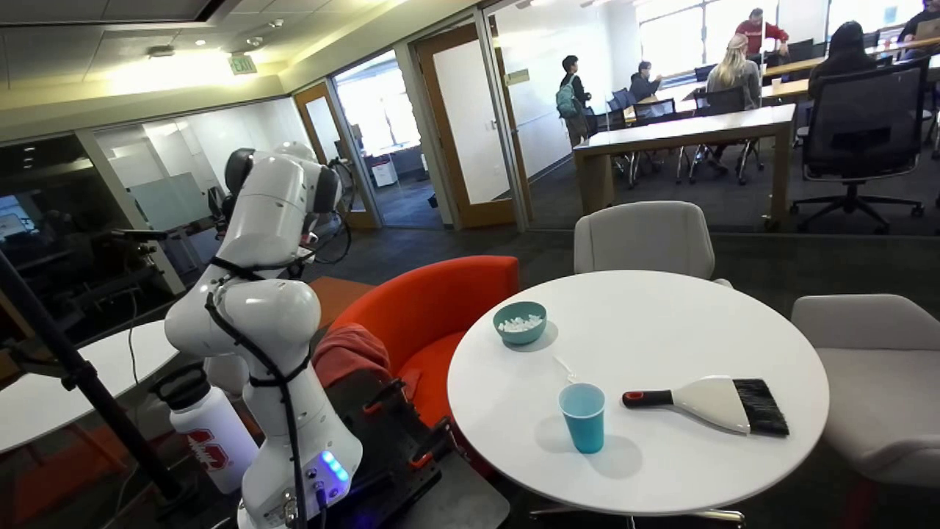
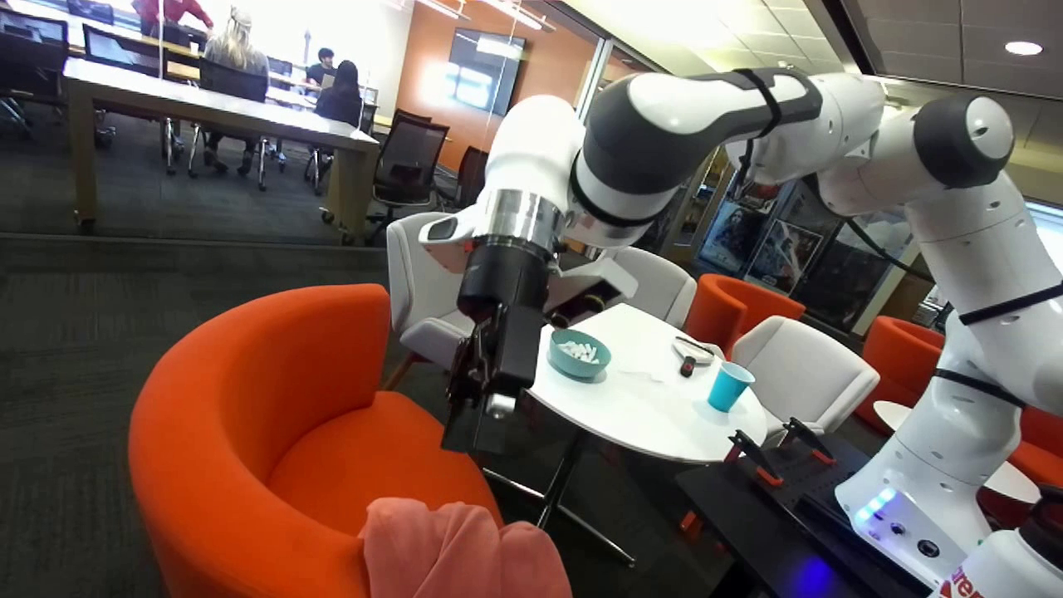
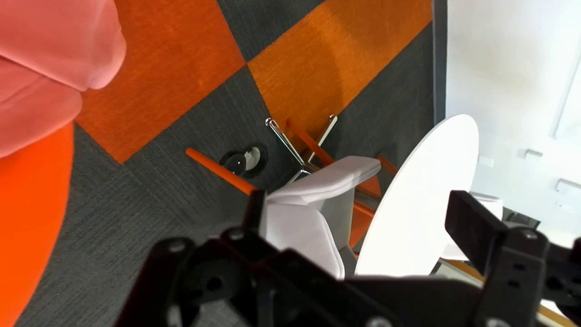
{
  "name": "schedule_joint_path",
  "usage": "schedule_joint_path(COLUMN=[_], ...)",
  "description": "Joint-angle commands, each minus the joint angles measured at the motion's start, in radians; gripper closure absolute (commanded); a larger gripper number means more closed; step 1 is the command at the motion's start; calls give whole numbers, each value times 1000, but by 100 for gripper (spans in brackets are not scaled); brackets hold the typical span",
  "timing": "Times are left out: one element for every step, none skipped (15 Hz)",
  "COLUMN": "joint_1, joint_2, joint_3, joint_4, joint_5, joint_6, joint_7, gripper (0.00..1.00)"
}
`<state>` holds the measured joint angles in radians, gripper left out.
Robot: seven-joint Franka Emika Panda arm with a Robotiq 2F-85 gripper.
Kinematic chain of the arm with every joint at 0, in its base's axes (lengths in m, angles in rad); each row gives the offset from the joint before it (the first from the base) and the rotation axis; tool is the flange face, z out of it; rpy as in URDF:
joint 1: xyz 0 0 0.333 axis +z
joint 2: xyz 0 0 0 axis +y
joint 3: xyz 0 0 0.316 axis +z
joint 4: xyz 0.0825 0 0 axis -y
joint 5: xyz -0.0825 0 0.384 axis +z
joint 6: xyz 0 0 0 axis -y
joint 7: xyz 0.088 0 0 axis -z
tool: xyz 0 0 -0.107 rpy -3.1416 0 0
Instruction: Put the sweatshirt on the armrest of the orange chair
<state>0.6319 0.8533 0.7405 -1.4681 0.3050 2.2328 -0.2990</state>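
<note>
A coral-pink sweatshirt [image 2: 461, 552] lies draped over the near arm of the orange chair [image 2: 203, 415] in an exterior view. The sweatshirt [image 1: 352, 349] and the orange chair [image 1: 455, 290] also show in an exterior view, partly behind the robot arm. In the wrist view the sweatshirt [image 3: 50, 54] is at the upper left, with the orange chair [image 3: 29, 218] below it. My gripper [image 2: 475, 428] hangs above the chair's open side, apart from the sweatshirt. In the wrist view my gripper [image 3: 363, 218] has its fingers wide apart with nothing between them.
A round white table [image 1: 661, 316] stands beside the chair with a teal bowl [image 1: 520, 323], a blue cup [image 1: 584, 417] and a brush with dustpan [image 1: 709, 404] on it. Grey chairs [image 1: 646, 235] stand around it. A white bottle [image 1: 213, 441] is near the robot base.
</note>
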Motion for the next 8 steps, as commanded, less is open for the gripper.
schedule_joint_path(joint_1=[-75, -89, -99, -110, -115, -124, -130, -138], joint_2=[-205, -254, -312, -364, -416, -468, -517, -554], joint_3=[16, 20, 17, 15, 9, 9, 7, 9], joint_4=[-189, -228, -272, -311, -349, -387, -418, -440], joint_5=[66, 81, 92, 103, 107, 111, 117, 120], joint_6=[72, 94, 120, 142, 161, 171, 169, 156], joint_7=[97, 119, 155, 185, 225, 267, 296, 324], gripper=[0, 0, 0, 0, 0, 0, 0, 0])
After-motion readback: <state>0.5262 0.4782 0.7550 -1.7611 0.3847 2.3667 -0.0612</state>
